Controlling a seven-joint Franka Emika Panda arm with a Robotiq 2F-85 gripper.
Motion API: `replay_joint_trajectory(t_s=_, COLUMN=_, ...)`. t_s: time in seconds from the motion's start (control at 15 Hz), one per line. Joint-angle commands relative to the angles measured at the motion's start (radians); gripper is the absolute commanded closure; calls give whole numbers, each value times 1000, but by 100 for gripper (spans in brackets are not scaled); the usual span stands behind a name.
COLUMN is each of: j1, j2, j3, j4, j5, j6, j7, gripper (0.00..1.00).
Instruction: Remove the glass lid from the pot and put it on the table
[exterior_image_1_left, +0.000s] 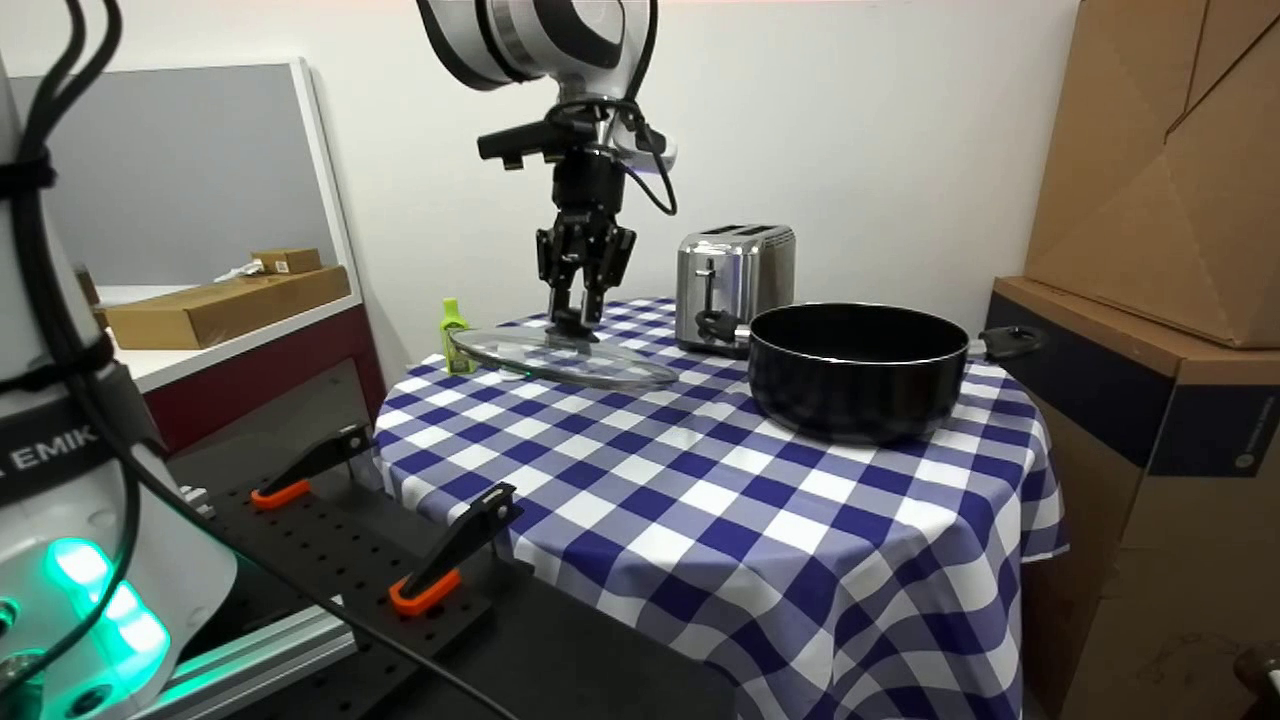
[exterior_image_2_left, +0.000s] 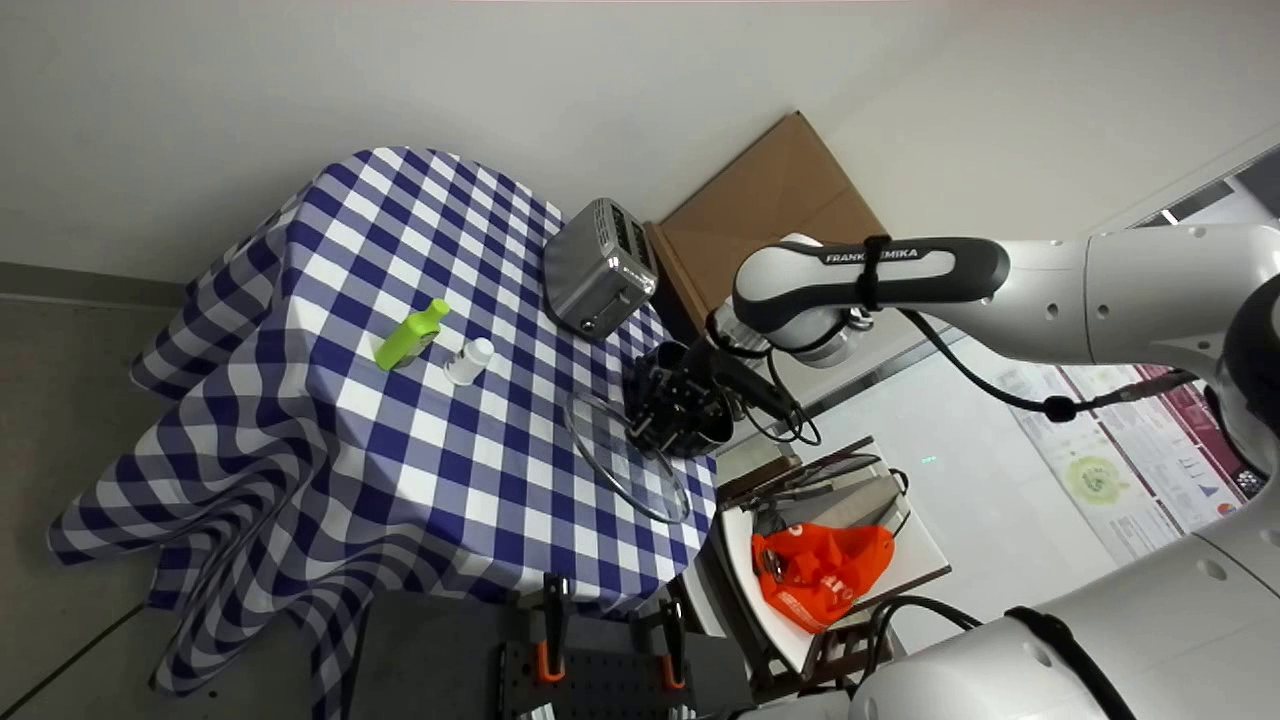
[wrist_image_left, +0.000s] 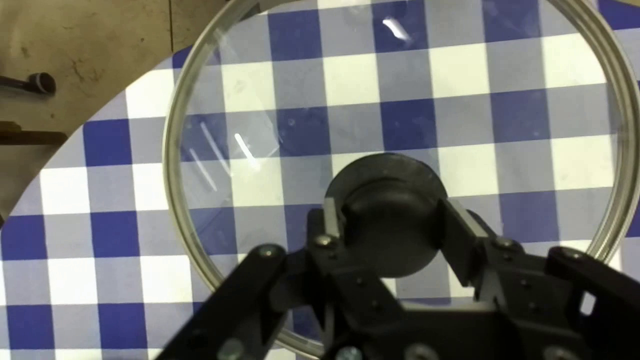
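In an exterior view, with the middle of the tabletop (exterior_image_1_left: 690, 450) as the clock's centre, the near things lie between 7 and 8 o'clock: a black bench (exterior_image_1_left: 600, 640) and two black-and-orange clamps (exterior_image_1_left: 455, 550). A blue-and-white checked cloth (exterior_image_1_left: 780, 600) covers the tabletop. At 3 o'clock stands the black pot (exterior_image_1_left: 855, 400), upright and uncovered, with handles (exterior_image_1_left: 1012, 343) at roughly its own 3 and 9 o'clock. At 10 o'clock the end effector (exterior_image_1_left: 575, 310) clasps the glass lid (exterior_image_1_left: 563, 361) by its black knob (wrist_image_left: 392, 240); in the wrist view a finger (wrist_image_left: 462, 245) bears on either side of that knob. The lid is over the cloth, apart from the pot, and tilted, its 3 o'clock edge lower than its 9 o'clock edge; whether the low edge touches the cloth cannot be told. Behind the lid, also at 10 o'clock, a lime-green bottle (exterior_image_1_left: 455, 325) stands upright; in an exterior view a small white bottle (exterior_image_2_left: 468, 361) is just beside it, at its 4 o'clock. At 12 o'clock is a silver toaster (exterior_image_1_left: 735, 290). Cardboard boxes (exterior_image_1_left: 1150, 200) rise between 2 and 3 o'clock, and a white wall (exterior_image_1_left: 880, 150) stands at the back.
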Motion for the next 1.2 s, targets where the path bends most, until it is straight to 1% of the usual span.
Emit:
replay_joint_trajectory(t_s=0.0, j1=-7, j2=92, j3=-43, j4=10, j5=-124, j6=90, j7=17, gripper=75)
replay_joint_trajectory(t_s=0.07, j1=-7, j2=118, j3=-56, j4=12, j5=-152, j6=113, j7=24, gripper=75)
replay_joint_trajectory(t_s=0.2, j1=-3, j2=172, j3=-87, j4=8, j5=-210, j6=196, j7=40, gripper=75)
replay_joint_trajectory(t_s=0.27, j1=0, j2=194, j3=-100, j4=8, j5=-223, j6=226, j7=47, gripper=75)
replay_joint_trajectory(t_s=0.47, j1=7, j2=242, j3=-120, j4=7, j5=-226, j6=284, j7=42, gripper=75)
replay_joint_trajectory(t_s=0.6, j1=6, j2=247, j3=-119, j4=-2, j5=-210, j6=305, j7=25, gripper=75)
replay_joint_trajectory(t_s=0.67, j1=3, j2=236, j3=-114, j4=-12, j5=-200, j6=312, j7=23, gripper=25)
replay_joint_trajectory(t_s=0.73, j1=2, j2=232, j3=-111, j4=-15, j5=-193, j6=312, j7=20, gripper=23)
replay_joint_trajectory(t_s=0.93, j1=-17, j2=191, j3=-75, j4=-38, j5=-119, j6=305, j7=-14, gripper=3)
replay_joint_trajectory(t_s=1.0, j1=-29, j2=162, j3=-52, j4=-51, j5=-72, j6=291, j7=-40, gripper=0)
replay_joint_trajectory(t_s=1.13, j1=-59, j2=76, j3=7, j4=-86, j5=65, j6=262, j7=-114, gripper=0)
